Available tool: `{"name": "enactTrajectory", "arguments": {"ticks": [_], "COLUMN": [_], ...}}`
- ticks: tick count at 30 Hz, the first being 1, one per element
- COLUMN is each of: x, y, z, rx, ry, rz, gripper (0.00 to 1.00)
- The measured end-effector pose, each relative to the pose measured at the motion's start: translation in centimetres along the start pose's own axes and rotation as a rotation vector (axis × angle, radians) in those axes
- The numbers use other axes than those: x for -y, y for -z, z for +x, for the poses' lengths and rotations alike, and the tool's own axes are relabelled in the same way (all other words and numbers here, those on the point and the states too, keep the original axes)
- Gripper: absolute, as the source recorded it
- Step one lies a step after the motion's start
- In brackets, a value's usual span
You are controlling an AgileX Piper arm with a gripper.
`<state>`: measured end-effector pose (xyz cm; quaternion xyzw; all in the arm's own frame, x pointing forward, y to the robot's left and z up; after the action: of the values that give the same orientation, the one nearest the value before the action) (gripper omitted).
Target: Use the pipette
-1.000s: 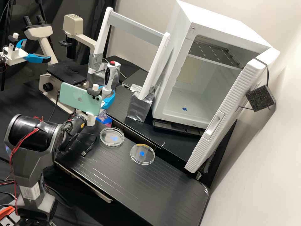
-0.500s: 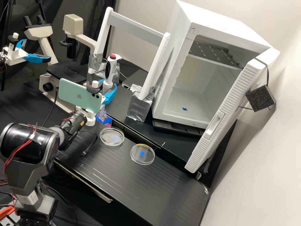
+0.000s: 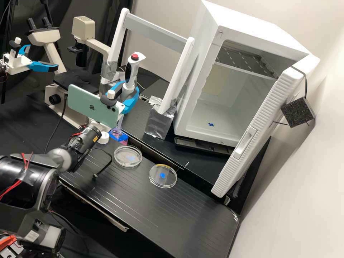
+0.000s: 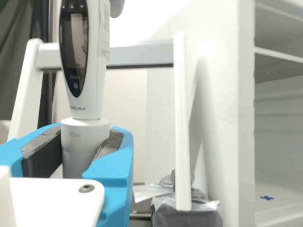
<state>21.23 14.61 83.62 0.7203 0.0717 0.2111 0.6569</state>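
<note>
Pipette: the pipette (image 3: 132, 73) is in my grasp, roughly upright, above the worktop. I judge it stiff plastic, fairly light but top-heavy, and smooth enough to twist if my grip slackens.
Collar: the pale collar (image 4: 85, 137) below the screen (image 4: 75, 52) is the right place to take hold: round, firm, and clear of the glass. Any slender part lower down would be the fragile one, so I'd keep sideways knocks off it.
Hand: my hand (image 4: 87, 130) is closed about that collar, a dark pad (image 4: 43, 151) bearing on one side of it.
Bottle: a clear-necked bottle (image 3: 116, 130) stands near a white cap (image 3: 103, 138).
Dishes: two clear round dishes, one (image 3: 128, 156) just beside the other (image 3: 163, 176), flat on the ridges.
Worktop: black, finely ridged worktop (image 3: 143, 200), its edge raised a little.
Rack: a white frame (image 3: 157, 33), feet wrapped in silvery tape.
Cabinet: a white cabinet (image 3: 195, 89), door (image 3: 258, 132) open.
Room: pale wall (image 3: 304, 200), dark drapes (image 3: 104, 21), and a microscope (image 3: 83, 28) behind.
</note>
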Motion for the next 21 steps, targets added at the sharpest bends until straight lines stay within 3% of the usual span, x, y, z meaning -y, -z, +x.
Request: {"name": "enactTrajectory", "arguments": {"ticks": [7,12,13,14,19,21], "x": [-2.1,-4.2,-4.7,-5.2,-7.2,-7.7], "y": [0.0,-0.8,-1.1,-1.3,-2.5,-3.1], "z": [-0.8,-2.8,-3.3,-3.7,-5.4,-6.1], "rx": [-0.039,-0.087,-0.090,-0.092,-0.069,-0.044], "ry": [-0.063,-0.084,-0.088,-0.095,-0.155,-0.171], "rz": [0.057,0.124,0.152,0.156,0.207,0.213], "gripper": [0.00,0.00,0.00,0.00,0.00,0.00]}}
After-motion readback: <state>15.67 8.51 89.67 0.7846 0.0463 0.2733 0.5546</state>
